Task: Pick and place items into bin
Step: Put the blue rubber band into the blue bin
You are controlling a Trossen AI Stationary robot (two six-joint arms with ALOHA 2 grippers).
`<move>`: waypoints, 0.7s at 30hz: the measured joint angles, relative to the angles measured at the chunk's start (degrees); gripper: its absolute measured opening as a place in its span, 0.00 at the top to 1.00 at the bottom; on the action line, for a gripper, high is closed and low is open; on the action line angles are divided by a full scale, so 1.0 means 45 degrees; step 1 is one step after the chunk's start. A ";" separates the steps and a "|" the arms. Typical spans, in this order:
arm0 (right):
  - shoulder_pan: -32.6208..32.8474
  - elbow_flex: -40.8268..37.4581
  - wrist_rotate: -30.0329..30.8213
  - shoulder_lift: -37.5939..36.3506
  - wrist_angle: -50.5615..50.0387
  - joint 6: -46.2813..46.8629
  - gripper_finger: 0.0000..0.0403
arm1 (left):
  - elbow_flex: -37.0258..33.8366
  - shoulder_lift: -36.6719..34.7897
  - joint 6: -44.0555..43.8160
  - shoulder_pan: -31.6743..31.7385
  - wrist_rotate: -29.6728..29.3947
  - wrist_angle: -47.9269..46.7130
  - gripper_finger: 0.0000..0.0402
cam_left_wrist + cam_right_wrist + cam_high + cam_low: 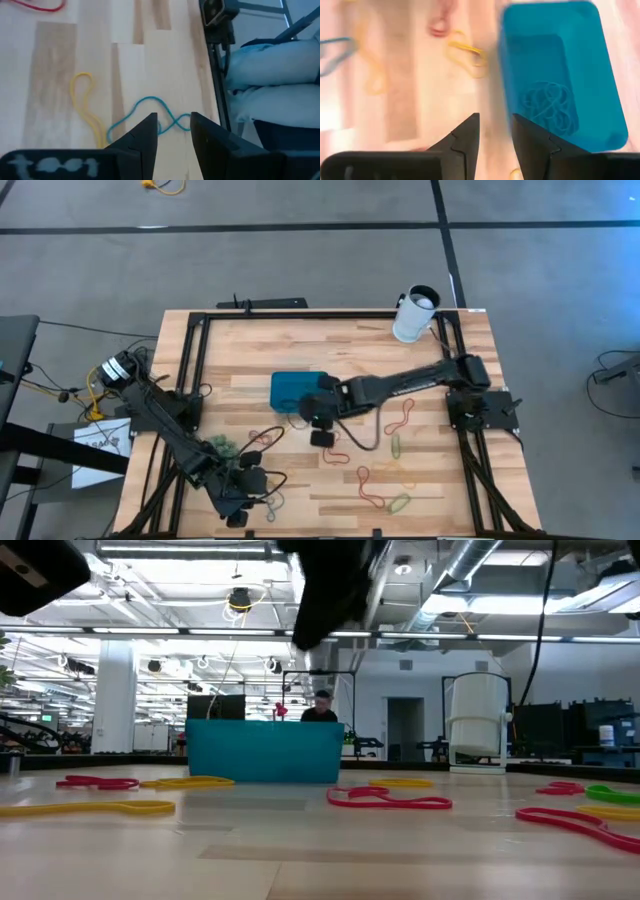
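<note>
Teal bin (293, 389) mid-table; right hand (312, 417) empty, beside its edge.

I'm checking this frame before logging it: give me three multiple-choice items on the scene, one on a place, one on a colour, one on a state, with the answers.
1. Where is the right gripper?
A. beside the bin's near edge
B. over the white cup
C. off the table

2. What colour is the loop just ahead of the left gripper in the left wrist view?
A. red
B. blue
C. grey

3. What state is the bin in?
A. tipped over
B. upright with loops inside
C. stacked on the cup

Answers: 1 A, the high view shows the right gripper next to the bin, far from the white cup. 2 B, a blue loop lies ahead of that gripper's fingertips. 3 B, the right wrist view shows loops on the bin's floor.
</note>
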 joint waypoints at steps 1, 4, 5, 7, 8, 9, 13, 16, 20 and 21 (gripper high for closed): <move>0.0226 0.0037 0.0011 -0.0236 0.0027 0.0005 0.73 | 0.0000 0.0246 -0.0049 -0.0074 0.0052 0.0485 0.74; 0.0881 0.0048 0.0144 -0.0887 0.0131 0.0013 0.73 | 0.0003 0.1103 -0.0373 -0.0244 0.0324 0.1552 0.74; 0.1104 0.0048 0.0310 -0.1075 0.0230 0.0074 0.73 | 0.0000 0.1411 -0.0497 -0.0272 0.0351 0.1906 0.74; 0.1505 0.0048 0.0747 -0.1367 0.0507 0.0187 0.73 | 0.0000 0.1958 -0.0754 -0.0269 0.0478 0.2419 0.74; 0.1687 0.0063 0.0919 -0.1470 0.0743 0.0195 0.73 | 0.0000 0.2189 -0.0903 -0.0242 0.0549 0.2563 0.74; 0.1859 0.0063 0.1045 -0.1557 0.0880 0.0194 0.73 | 0.0000 0.2424 -0.1097 -0.0178 0.0700 0.2681 0.74; 0.2319 0.0063 0.1078 -0.1624 0.1313 0.0158 0.73 | 0.0000 0.3016 -0.1684 0.0091 0.1369 0.2813 0.74; 0.2535 0.0063 0.1078 -0.1610 0.1365 0.0141 0.73 | 0.0000 0.3134 -0.1617 0.0194 0.1237 0.2468 0.74; 0.2565 0.0027 0.1035 -0.1406 0.1248 0.0138 0.73 | 0.0000 0.3136 -0.1646 0.0310 0.1004 0.1682 0.74; 0.2562 0.0027 0.1038 -0.1406 0.1275 0.0136 0.73 | 0.0000 0.3136 -0.1659 0.0326 0.0998 0.1426 0.74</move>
